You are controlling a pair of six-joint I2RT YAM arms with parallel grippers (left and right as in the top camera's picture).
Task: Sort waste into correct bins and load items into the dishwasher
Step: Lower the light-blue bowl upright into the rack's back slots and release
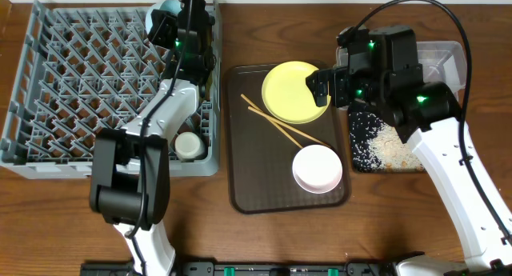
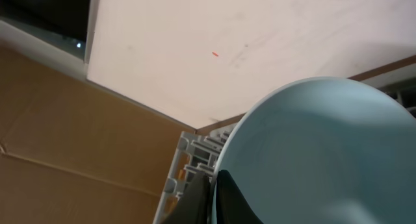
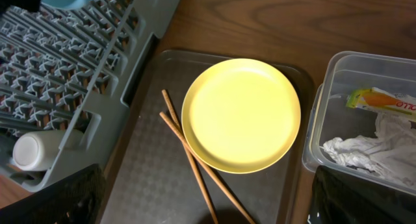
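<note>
Risk is centred on the grey dish rack (image 1: 88, 76), set at the desk's far left corner. The light blue bowl (image 2: 312, 152) is clamped by its rim in the left gripper (image 2: 214, 178) above the rack's far right corner. If it is released before it is seated between pegs, it could be tipped over the rim onto the desk. Most peg rows are seen bare, so open room is offered toward the rack's left edge.

The brown serving tray (image 1: 252, 180) is placed mid-desk, just beside the rack's right edge, with little gap for fingers there. The black tray (image 1: 357, 124), strewn with rice scraps (image 1: 388, 152), is set against the serving tray's right edge. The clear tub (image 1: 448, 52) is placed behind it and could be knocked by a careless swing of the right arm.

The yellow plate (image 1: 296, 92) is laid flat in the serving tray's far right corner. The right gripper (image 1: 320, 88) is held wide apart and empty over the plate's right edge. Only a thin rim is offered, so a slip is judged likely.

The white bowl (image 1: 318, 168) is seated in the near right corner. The small white cup (image 1: 189, 145) is stood upside down at the rack's near right corner. The chopsticks (image 1: 280, 124) are laid diagonally against the plate's near left rim and could be dragged along. The snack wrapper (image 3: 380, 100) and tissue (image 3: 370, 149) are seen inside the tub.
</note>
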